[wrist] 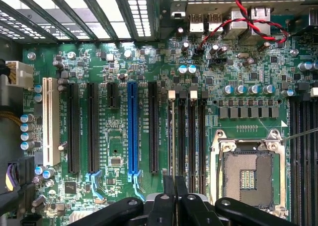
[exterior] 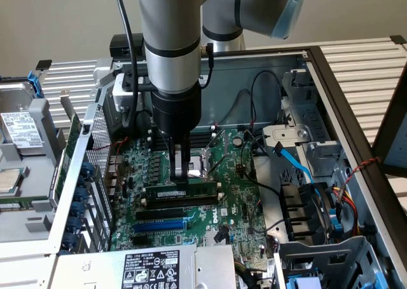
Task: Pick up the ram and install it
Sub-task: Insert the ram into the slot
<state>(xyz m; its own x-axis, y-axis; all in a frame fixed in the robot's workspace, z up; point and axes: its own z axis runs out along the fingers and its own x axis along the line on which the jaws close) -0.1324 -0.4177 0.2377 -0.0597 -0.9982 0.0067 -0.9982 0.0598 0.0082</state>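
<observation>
The ram [exterior: 198, 189], a thin green stick with a white label strip, stands upright on its long edge over the black memory slots [exterior: 181, 202] of the motherboard. My gripper [exterior: 180, 176] comes straight down onto its top edge, fingers shut on it near its middle. In the wrist view the ram [wrist: 171, 136] shows edge-on as a narrow line running away from my gripper [wrist: 174, 187], lined up with the outermost of the black slots [wrist: 191, 136]. I cannot tell whether it is fully seated.
A blue expansion slot [exterior: 162, 225] [wrist: 132, 131] lies beside the memory slots, and the open CPU socket [exterior: 202, 163] [wrist: 247, 174] on the other side. A power supply [exterior: 152, 267], a blue cable [exterior: 299, 165] and drive bays crowd the case. Red and black wires [wrist: 238, 22] cross the board's edge.
</observation>
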